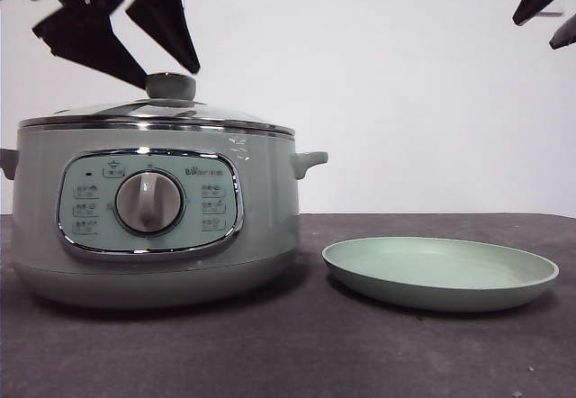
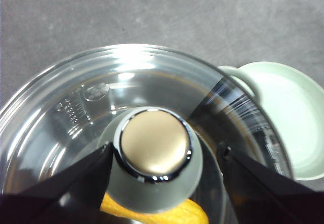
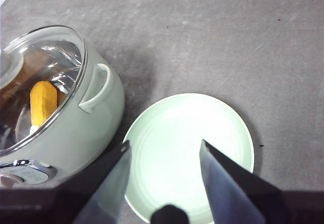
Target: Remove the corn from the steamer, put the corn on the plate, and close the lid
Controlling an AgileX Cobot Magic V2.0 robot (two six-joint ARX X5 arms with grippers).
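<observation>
Black left gripper [image 2: 164,155] straddles lid [image 2: 76,107] knob.

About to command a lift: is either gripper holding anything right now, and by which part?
Nothing is held. The left gripper is open, its jaws either side of the lid's knob. The right gripper hangs open above the plate.

Behind, a plain white wall [image 1: 405,83], bare and evenly lit, filling the far side of the front view. Below it, a dark grey table top [image 1: 297,353] with a matte, faintly speckled and scuffed surface, spreading from the near edge to a straight far edge against the wall. Soft shadows on the grey. From above, the same mottled grey surface [image 3: 217,36], marked with fine pale scratches and a few tiny dark specks. At one corner, a sliver of white.
</observation>
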